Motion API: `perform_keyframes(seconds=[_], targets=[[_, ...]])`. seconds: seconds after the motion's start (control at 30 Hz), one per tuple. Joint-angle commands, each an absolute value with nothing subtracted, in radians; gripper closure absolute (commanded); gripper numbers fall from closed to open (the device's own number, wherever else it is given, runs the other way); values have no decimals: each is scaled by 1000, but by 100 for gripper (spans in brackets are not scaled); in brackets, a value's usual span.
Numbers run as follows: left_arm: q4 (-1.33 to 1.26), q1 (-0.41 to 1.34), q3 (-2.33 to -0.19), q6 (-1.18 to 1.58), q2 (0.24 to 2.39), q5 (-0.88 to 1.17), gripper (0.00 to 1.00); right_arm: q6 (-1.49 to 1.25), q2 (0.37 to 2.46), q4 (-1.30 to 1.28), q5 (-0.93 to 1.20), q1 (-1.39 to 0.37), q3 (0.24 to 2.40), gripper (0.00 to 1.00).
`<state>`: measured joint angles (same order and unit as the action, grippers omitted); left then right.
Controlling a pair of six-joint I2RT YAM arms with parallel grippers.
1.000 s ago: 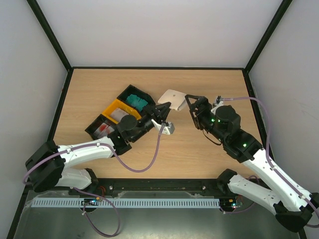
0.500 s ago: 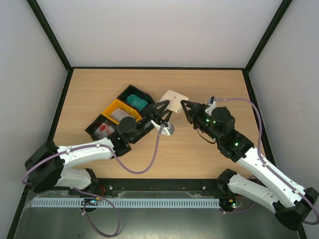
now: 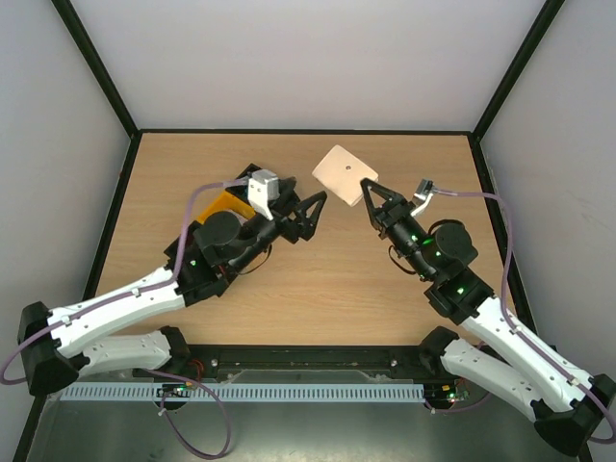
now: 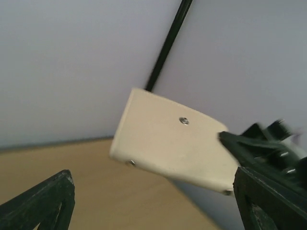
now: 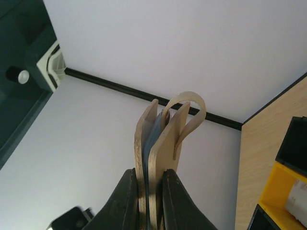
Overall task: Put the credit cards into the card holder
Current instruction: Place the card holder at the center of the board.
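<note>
The beige card holder [image 3: 344, 175] hangs in the air over the back of the table, and my right gripper [image 3: 370, 199] is shut on its near edge. In the right wrist view the card holder [image 5: 168, 139] stands edge-on between the fingers [image 5: 125, 201], with a blue credit card [image 5: 153, 136] between its leaves and its strap curling over the top. My left gripper [image 3: 316, 214] is open just left of the holder and apart from it. From the left wrist the card holder [image 4: 172, 143] shows its flat face with a small snap, beyond the left gripper [image 4: 153, 206].
A yellow bin [image 3: 223, 204] and a black bin [image 3: 252, 171] lie under the left arm, mostly hidden. The right wrist view shows the yellow bin [image 5: 283, 184] with something white inside, and the black bin [image 5: 293, 139]. Dark frame posts line the walls.
My left gripper opened, let go of the holder and drew back to the left. My right gripper shut on the holder and lifted it toward the back.
</note>
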<state>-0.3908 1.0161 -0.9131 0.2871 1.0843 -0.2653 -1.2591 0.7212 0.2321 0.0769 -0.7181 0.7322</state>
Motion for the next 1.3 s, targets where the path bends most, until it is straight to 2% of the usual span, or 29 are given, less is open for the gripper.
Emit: perform_keyframes(seconds=[0.0,0.2,0.3,0.47,0.57,0.67,0.73,0.77,0.9,1.0,1.1,1.27], targets=[[-360,990,-853,920,1034,-125,8,-1235,709,442,169,-715,658,94],[-578,924,-784,1194,1088,63,7,-1296,716,590,301,-715,607,93],[-581,917,-782,1259,1128,108,14,-1323,723,575,319,-714,610,92],[-733,911,-737,1250,1122,103,32,-1342,750,560,361,-715,594,91],[-747,909,-738,1208,1108,96,50,-1345,754,552,373,-714,570,91],[-746,901,-714,1180,1093,96,77,-1325,740,534,376,-714,548,89],[-741,882,-683,1141,1079,124,92,-1282,725,469,369,-714,544,82],[-731,869,-671,1110,1066,145,97,-1248,712,407,357,-714,548,75],[-564,810,-672,835,1016,321,97,-1053,635,49,200,-715,596,46],[-352,806,-683,589,987,428,97,-941,589,-144,96,-715,644,31],[-227,807,-680,418,962,482,97,-877,597,-232,131,-714,680,24],[-83,831,-720,230,900,471,97,-817,687,-305,253,-714,732,23]])
